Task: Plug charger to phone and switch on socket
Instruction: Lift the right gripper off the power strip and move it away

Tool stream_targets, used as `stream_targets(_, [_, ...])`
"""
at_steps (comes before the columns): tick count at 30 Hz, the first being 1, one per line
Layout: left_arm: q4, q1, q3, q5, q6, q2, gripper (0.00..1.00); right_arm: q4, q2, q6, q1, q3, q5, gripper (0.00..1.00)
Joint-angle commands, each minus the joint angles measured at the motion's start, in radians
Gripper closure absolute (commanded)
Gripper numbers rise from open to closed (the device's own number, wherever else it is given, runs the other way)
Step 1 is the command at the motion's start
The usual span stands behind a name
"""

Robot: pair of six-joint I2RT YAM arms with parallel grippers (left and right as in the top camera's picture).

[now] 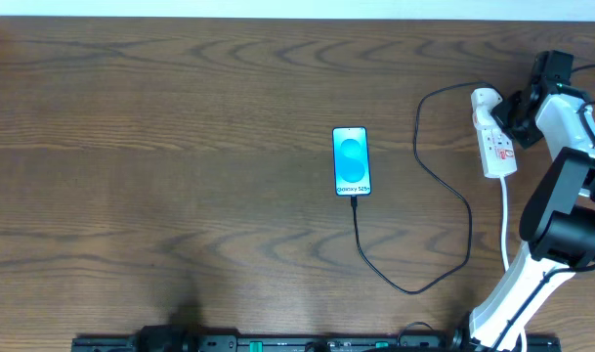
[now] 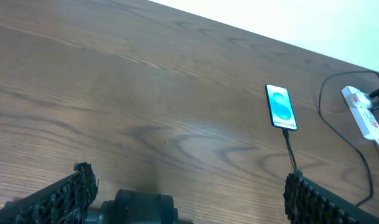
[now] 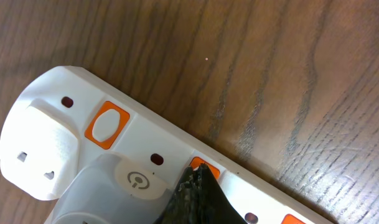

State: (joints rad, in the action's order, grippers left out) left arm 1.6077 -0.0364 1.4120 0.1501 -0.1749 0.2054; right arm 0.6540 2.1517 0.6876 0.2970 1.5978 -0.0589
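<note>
The phone (image 1: 352, 161) lies flat mid-table, its light-blue screen lit, and shows in the left wrist view (image 2: 281, 107). The thin black charger cable (image 1: 444, 176) runs from its bottom edge in a loop to the white socket strip (image 1: 494, 137) at the right. My right gripper (image 1: 517, 110) is over the strip's far end. In the right wrist view its shut fingertips (image 3: 198, 173) touch an orange switch (image 3: 208, 169) on the strip (image 3: 46, 124), beside a white adapter (image 3: 114, 193). My left gripper (image 2: 186, 193) is open and empty, high over the near table, left of the phone.
The strip's thick white cord (image 1: 505, 220) runs toward the front edge beside my right arm's base (image 1: 531, 284). A second orange switch (image 3: 107, 124) sits nearer the strip's rounded end. A black rail (image 1: 277, 342) lines the front edge.
</note>
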Motion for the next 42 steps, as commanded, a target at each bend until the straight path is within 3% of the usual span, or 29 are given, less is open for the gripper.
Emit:
stream_targets(1, [0.045, 0.002, -0.004, -0.013, 0.014, -0.005, 0.02, -0.023, 0.050, -0.013, -0.103, 0.018, 0.250, 0.99])
stream_targets(21, [0.045, 0.003, -0.004, -0.013, 0.014, -0.033, 0.02, 0.001, 0.050, -0.017, -0.194, 0.018, 0.301, 0.99])
stream_targets(28, [0.045, 0.003, -0.003, -0.013, 0.014, -0.098, 0.03, 0.100, 0.028, -0.017, -0.182, 0.018, 0.069, 0.99])
stream_targets(36, [0.050, 0.003, -0.003, -0.013, 0.014, -0.180, 0.03, 0.227, -0.182, -0.039, -0.096, 0.018, -0.123, 0.99])
stream_targets(42, [0.057, 0.013, 0.006, -0.013, 0.014, -0.203, 0.03, 0.196, -0.482, -0.039, -0.057, 0.018, -0.130, 0.99])
